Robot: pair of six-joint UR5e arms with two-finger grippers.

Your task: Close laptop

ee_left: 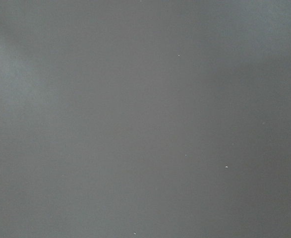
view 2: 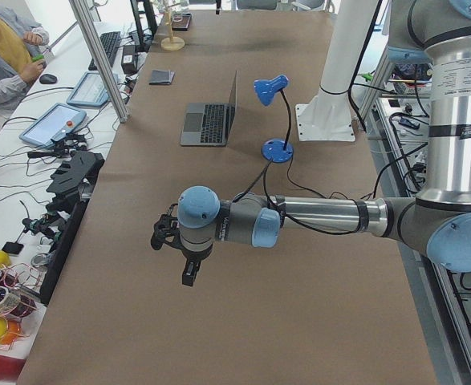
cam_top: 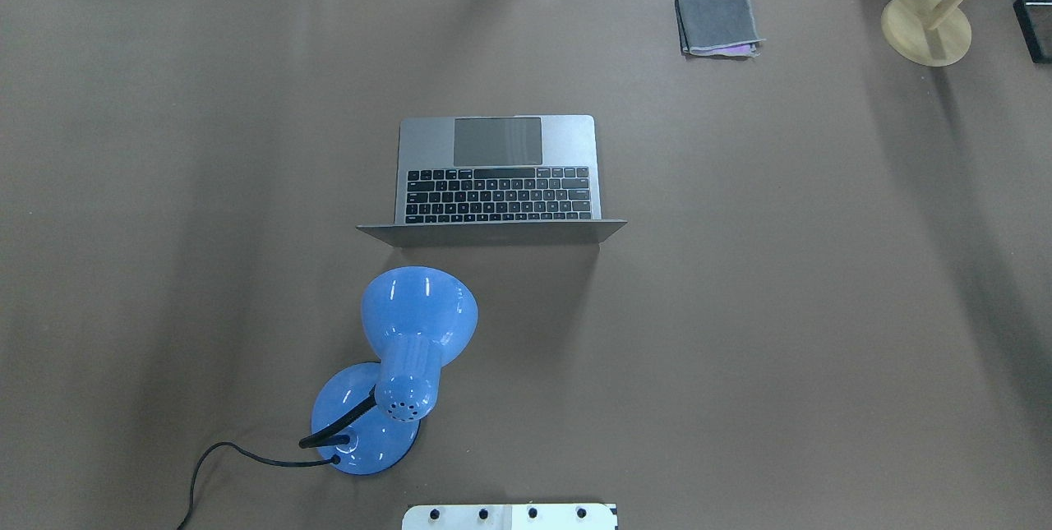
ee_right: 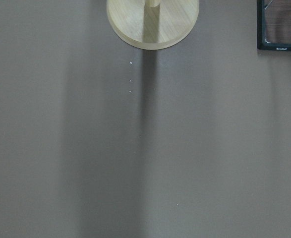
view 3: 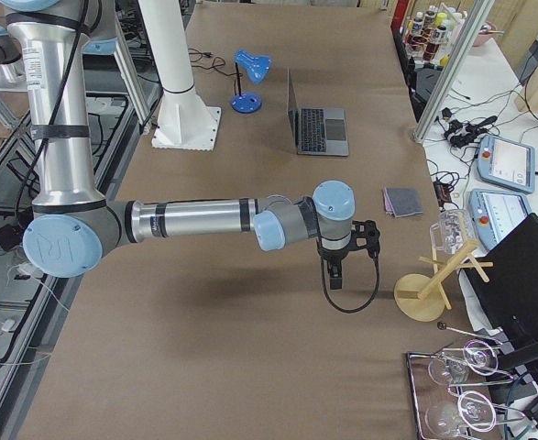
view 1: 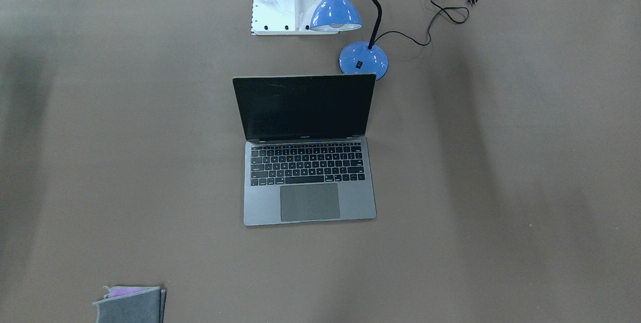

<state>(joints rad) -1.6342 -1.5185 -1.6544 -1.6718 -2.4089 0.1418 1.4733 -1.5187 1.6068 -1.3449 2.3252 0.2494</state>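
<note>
The laptop (view 1: 308, 163) stands open in the middle of the brown table, screen dark and upright, keyboard and trackpad facing away from the robot. It also shows in the overhead view (cam_top: 497, 177) and in both side views (view 2: 211, 120) (view 3: 319, 128). My left gripper (view 2: 188, 273) hangs over bare table far from the laptop, toward the table's left end. My right gripper (view 3: 334, 275) hangs over bare table toward the right end. Both show only in side views, so I cannot tell whether they are open or shut. The wrist views show no fingers.
A blue desk lamp (cam_top: 403, 366) with a black cord stands just behind the laptop's lid, on the robot's side. A grey folded cloth (cam_top: 717, 23) lies at the far right. A wooden stand (cam_top: 927, 27) (ee_right: 152, 22) and a black tray (ee_right: 281, 25) are at the right end.
</note>
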